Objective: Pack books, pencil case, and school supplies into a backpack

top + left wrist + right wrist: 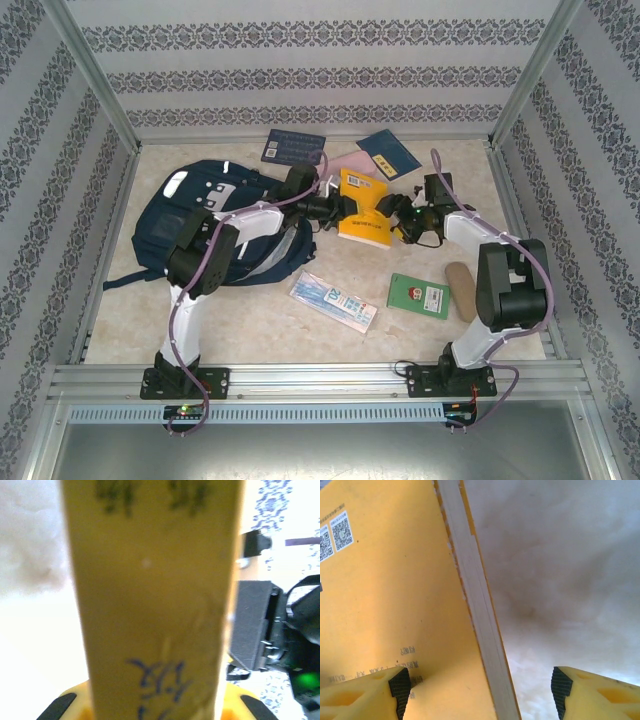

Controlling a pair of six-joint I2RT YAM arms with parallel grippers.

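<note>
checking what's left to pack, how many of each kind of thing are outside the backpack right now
dark blue books: 2
yellow-orange book: 1
green book: 1
flat pink item: 1
pencil case: 1
supplies packet: 1
total: 7

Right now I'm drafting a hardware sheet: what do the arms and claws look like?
The left arm and right arm have white links, black joint housings and a lilac cable each. The right claw has yellow fingers with black ribbed pads. A green light glows on it.
</note>
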